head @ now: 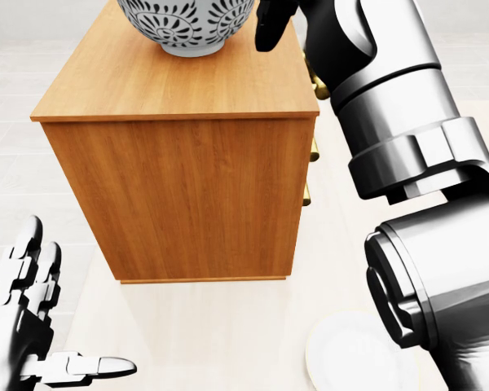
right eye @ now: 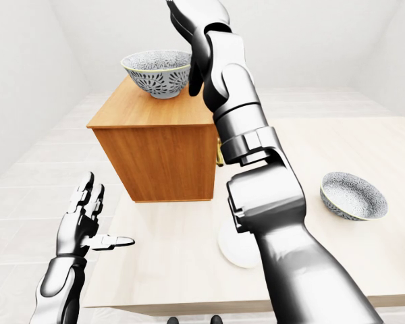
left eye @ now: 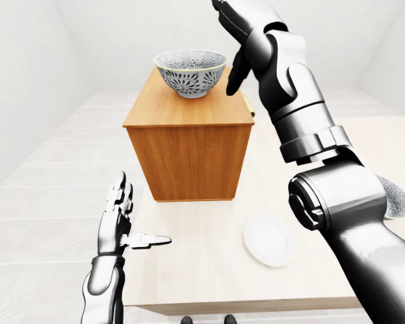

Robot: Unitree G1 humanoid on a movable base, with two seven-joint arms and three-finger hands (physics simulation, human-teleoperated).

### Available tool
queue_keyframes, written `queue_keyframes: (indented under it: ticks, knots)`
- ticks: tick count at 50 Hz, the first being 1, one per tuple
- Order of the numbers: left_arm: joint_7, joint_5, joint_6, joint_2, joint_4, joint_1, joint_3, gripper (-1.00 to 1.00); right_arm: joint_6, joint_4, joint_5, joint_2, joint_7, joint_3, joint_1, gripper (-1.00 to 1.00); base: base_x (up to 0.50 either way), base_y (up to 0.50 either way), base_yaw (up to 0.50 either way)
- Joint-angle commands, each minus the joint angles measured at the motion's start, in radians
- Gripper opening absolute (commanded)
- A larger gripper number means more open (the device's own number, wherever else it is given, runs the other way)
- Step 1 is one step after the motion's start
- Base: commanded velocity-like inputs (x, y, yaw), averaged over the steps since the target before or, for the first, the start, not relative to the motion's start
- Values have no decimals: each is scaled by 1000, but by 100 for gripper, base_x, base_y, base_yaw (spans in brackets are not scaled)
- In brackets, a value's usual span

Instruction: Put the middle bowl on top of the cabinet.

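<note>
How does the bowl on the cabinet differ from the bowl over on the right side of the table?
The cabinet bowl stands high on top of the wooden cabinet; the table bowl sits lower, on the table at the right-eye view's right. The open right hand hangs just beside the cabinet bowl; no hand is near the table bowl. Both are upright and share the same dark floral pattern.

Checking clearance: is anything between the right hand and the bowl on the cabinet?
Nothing visible. The bowl sits alone on the cabinet top; the open right hand hangs close at its right in the left-eye view.
</note>
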Motion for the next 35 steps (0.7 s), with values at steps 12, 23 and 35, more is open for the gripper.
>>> queue_keyframes:
  ticks: [12, 23, 35]
  knots:
    - [6, 12, 0, -3, -22, 1, -6, 100, 0, 29, 39, -121, 17, -29, -33, 100, 0, 0, 0]
    - [3, 7, 0, -4, -26, 8, -6, 100, 0, 30, 47, -162, 31, -35, -60, 100, 0, 0, 0]
    - [6, 19, 0, -8, -23, 9, -16, 100, 0, 20, 56, -196, 55, -45, -94, 100, 0, 0, 0]
